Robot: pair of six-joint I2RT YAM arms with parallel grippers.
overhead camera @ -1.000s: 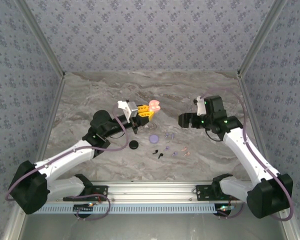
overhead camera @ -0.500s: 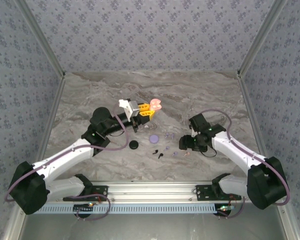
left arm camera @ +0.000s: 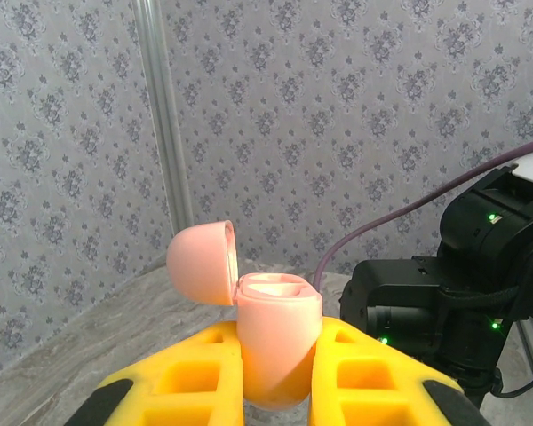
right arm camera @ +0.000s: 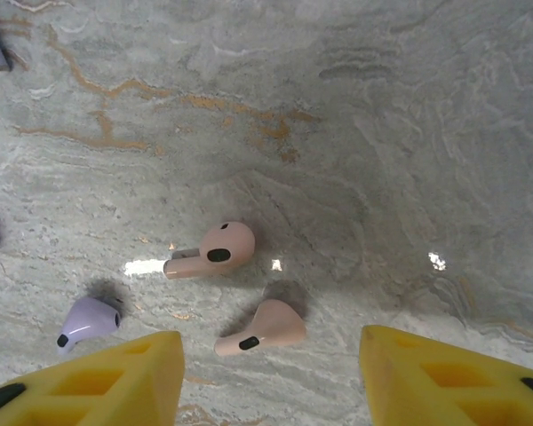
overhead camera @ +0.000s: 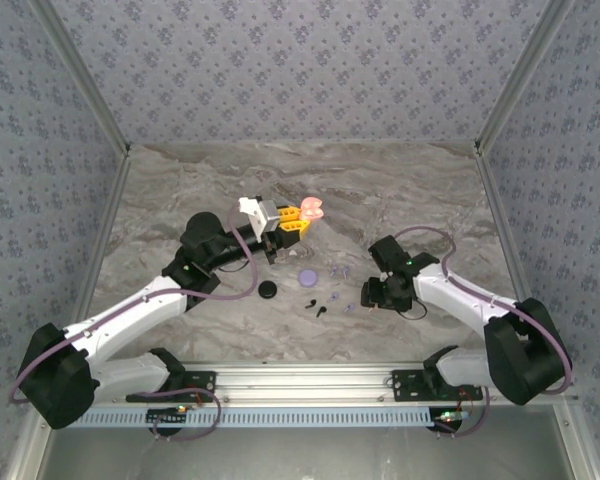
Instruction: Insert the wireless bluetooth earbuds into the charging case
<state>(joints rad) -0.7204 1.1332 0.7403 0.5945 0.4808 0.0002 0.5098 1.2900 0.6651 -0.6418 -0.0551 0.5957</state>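
Right jaws now down, half-wide over two pink earbuds [right arm camera: 215,251], stems leftward; left jaws tight on pink case [left arm camera: 275,346].

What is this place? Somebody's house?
Likely a robot test booth, not a house: a left arm and right arm bolted to a metal rail, a marble-look tabletop, patterned walls around it.

3 cases [left arm camera: 271,342], 2 pink buds [right arm camera: 215,250], 2 blk buds [overhead camera: 321,310], lilac buds [right arm camera: 89,319] unclear
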